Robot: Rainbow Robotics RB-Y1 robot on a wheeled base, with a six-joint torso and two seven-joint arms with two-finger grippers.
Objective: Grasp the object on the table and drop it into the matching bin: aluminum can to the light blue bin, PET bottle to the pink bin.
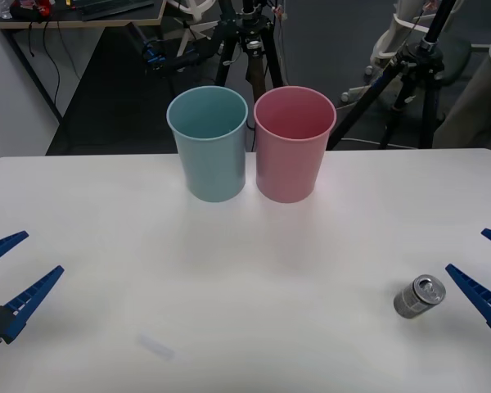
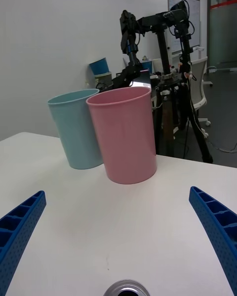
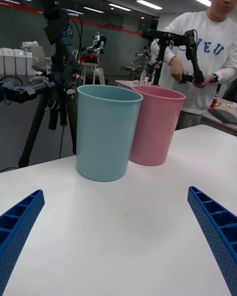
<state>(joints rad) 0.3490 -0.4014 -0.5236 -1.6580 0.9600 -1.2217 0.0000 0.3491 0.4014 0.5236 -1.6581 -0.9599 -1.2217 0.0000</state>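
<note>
Jaws: right gripper (image 1: 487, 274) spread wide, empty | beside aluminum can (image 1: 419, 295), seemingly apart | left gripper (image 1: 6, 275) likewise

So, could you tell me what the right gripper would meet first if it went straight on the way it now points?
Probably the pink bin, standing ahead of the open right gripper's fingers; the aluminum can is lower down, on the table.

Left gripper (image 1: 4, 274): two long blue fingers (image 1: 34, 294), tapering to thin tips, ribbed with open cells along the inner faces; a black mount block shows at their base. Right gripper (image 1: 481, 258): same blue ribbed fingers (image 1: 475, 289), wedge-shaped, honeycomb-like pockets along each edge, matte plastic finish.
</note>
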